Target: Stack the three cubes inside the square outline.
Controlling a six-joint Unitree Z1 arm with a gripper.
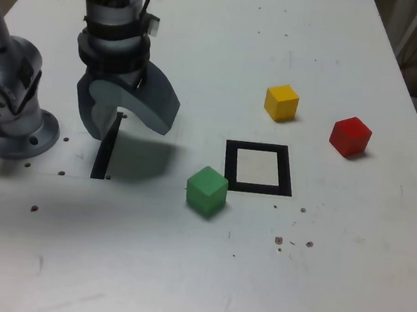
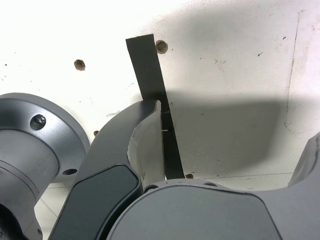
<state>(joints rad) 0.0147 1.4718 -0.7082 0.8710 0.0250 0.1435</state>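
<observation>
We judge the stacking not yet begun; our gripper [image 1: 118,118] hangs with jaws spread wide and empty above the narrow black strip [image 1: 105,151], well apart from every cube. The green cube [image 1: 206,191] sits just beside the square outline [image 1: 259,168]; the yellow cube [image 1: 281,102] and red cube [image 1: 349,136] lie beyond it. Next we must likely reach toward the exterior view's right, centre the jaws over one cube, and descend.

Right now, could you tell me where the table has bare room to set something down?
The whole near strip of the table, in front of the green cube, is bare, as is the far middle behind the yellow cube. It is crowded around the square outline, with the red cube nearby, and under the open gripper by the arm's base.
</observation>
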